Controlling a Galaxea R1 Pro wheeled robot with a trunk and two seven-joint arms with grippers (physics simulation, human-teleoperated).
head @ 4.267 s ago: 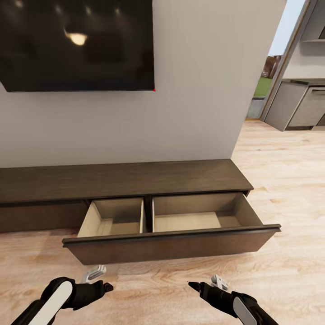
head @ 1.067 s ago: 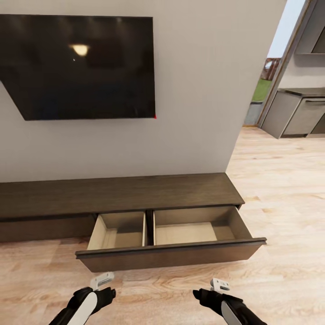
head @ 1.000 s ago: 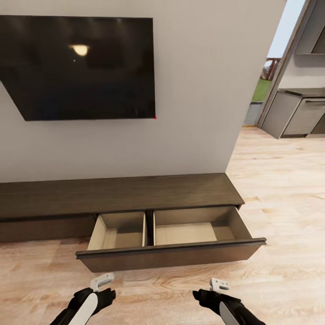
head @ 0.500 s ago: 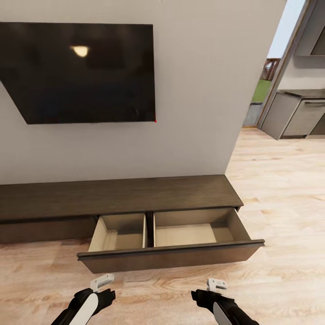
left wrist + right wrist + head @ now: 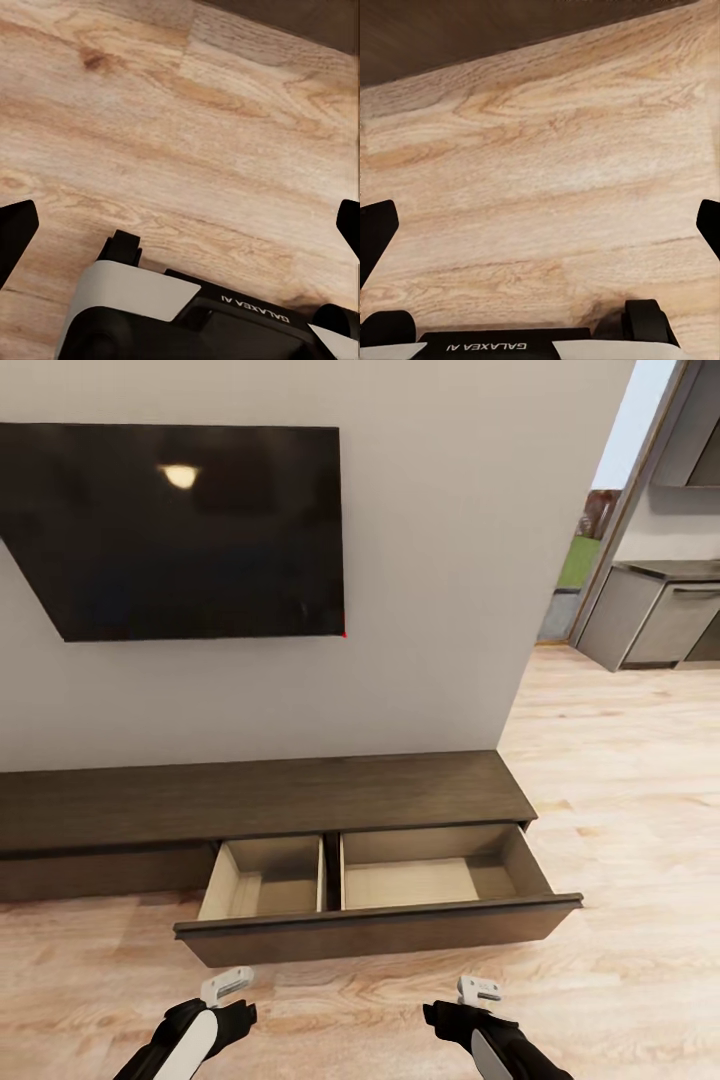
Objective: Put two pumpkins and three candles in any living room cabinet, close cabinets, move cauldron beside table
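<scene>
The long dark brown cabinet stands against the wall ahead. Its wide drawer is pulled out, and both pale compartments, left and right, hold nothing. My left gripper and right gripper hang low over the wood floor, short of the drawer front. The left wrist view has the left gripper open over bare planks. The right gripper is likewise open, with the dark drawer front at the frame's edge. Pumpkins, candles, cauldron and table are out of view.
A large black TV hangs on the wall above the cabinet. The wall ends at a corner, and past it an opening leads to grey kitchen units. Wood floor stretches to the right.
The camera has backed away from the cabinet, so the cabinet looks smaller and more of the TV shows. Both arms are drawn in closer. The drawer stays open.
</scene>
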